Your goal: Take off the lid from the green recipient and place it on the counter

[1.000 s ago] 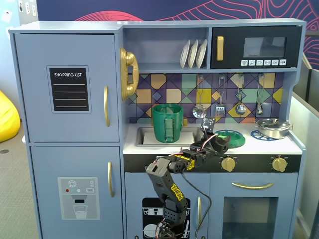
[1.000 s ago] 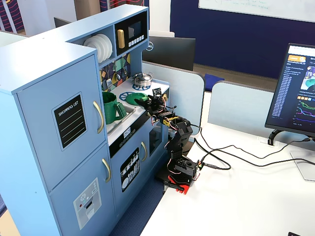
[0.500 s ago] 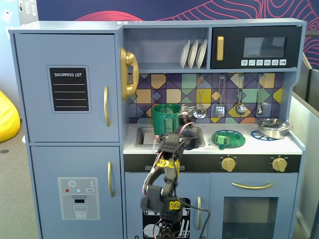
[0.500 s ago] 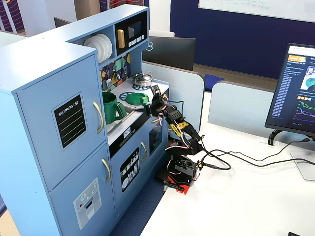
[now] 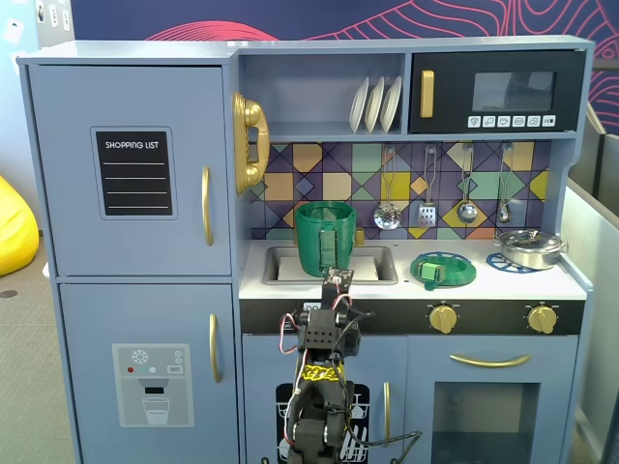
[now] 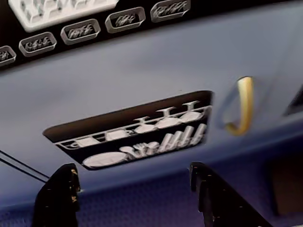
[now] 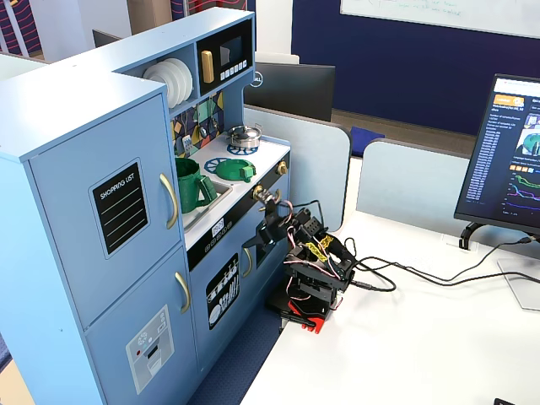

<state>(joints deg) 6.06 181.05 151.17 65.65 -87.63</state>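
In a fixed view my pot [image 5: 325, 238] sits in the sink, base hidden; the lid [image 5: 443, 269] lies right of it on the tabletop [image 5: 571, 282]. My tool [image 6: 137, 198] is spread, empty, fingertips visible in the wrist view, which shows cabinet front and blue floor.

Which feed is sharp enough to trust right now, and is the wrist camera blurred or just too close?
Wrist view: soft and smeared, with the dishwasher panel tilted and the open tool in dark silhouette. Both fixed views: sharp and evenly lit, showing the lid on the counter and the green pot clearly; slight glare on the metal pan.
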